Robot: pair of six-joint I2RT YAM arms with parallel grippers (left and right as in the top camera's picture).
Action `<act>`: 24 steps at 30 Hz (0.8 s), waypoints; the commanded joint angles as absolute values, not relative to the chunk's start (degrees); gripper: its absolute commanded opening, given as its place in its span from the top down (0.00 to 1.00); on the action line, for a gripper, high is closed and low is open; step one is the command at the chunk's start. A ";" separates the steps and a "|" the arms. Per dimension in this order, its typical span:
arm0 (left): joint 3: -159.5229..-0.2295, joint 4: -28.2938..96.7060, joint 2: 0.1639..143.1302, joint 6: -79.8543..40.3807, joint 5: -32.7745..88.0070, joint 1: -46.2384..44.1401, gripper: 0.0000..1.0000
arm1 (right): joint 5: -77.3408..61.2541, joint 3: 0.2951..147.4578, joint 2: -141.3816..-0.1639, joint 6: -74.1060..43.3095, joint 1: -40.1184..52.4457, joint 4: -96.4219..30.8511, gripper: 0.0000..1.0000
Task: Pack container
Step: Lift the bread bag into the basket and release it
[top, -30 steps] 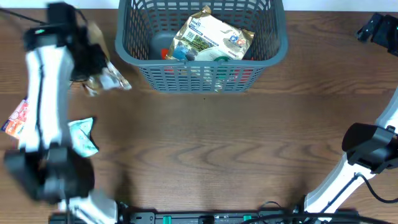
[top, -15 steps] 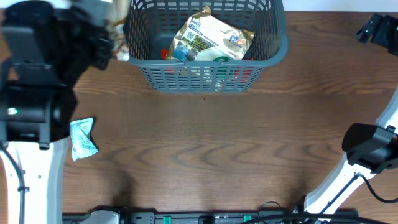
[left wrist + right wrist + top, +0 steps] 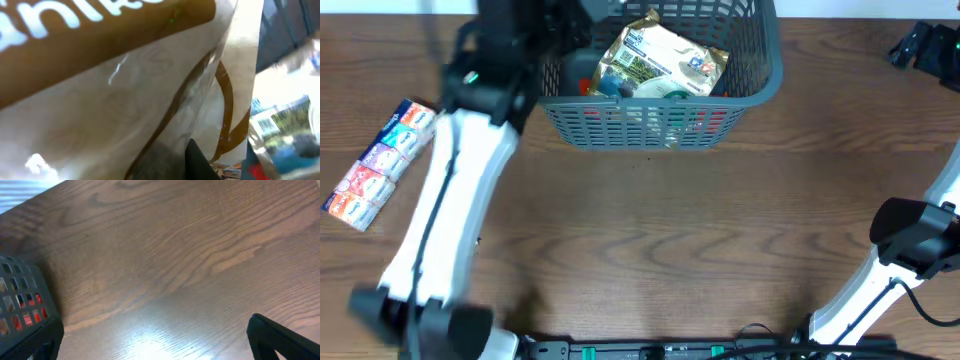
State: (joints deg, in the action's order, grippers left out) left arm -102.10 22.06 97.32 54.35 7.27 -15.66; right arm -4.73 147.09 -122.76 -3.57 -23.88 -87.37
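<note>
Overhead: the container (image 3: pixel 650 125), a dark grey lattice basket, stands at the far middle of the wooden table (image 3: pixel 720 230). A white, blue and green snack packet (image 3: pixel 665 60) lies inside it. The left arm (image 3: pixel 470 200) stretches from the near left corner to the basket's left rim, and the left gripper (image 3: pixel 570 20) is over the inside there, blurred. A strip of red, purple and blue sachets (image 3: pixel 380 165) lies well left. The right gripper (image 3: pixel 920 45) sits at the far right, wide open.

Left wrist: a brown and cream packet (image 3: pixel 115 90) clamped in the claw fills the view, with one dark fingertip (image 3: pixel 199 159) below it.

Right wrist: bare table and the basket's corner (image 3: pixel 25 325).

Half a second ago the left arm was outside the basket's left wall and covered the sachets; a teal packet seen then is now under the arm.
</note>
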 commanded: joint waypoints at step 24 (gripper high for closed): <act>-102.28 33.39 82.37 42.68 -1.13 -13.43 0.02 | -5.39 147.30 -122.93 -0.73 -23.59 -87.64 0.01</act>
State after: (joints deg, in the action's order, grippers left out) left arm -101.60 33.08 89.56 50.24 4.16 -15.66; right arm -4.95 147.09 -122.76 -2.26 -23.88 -87.44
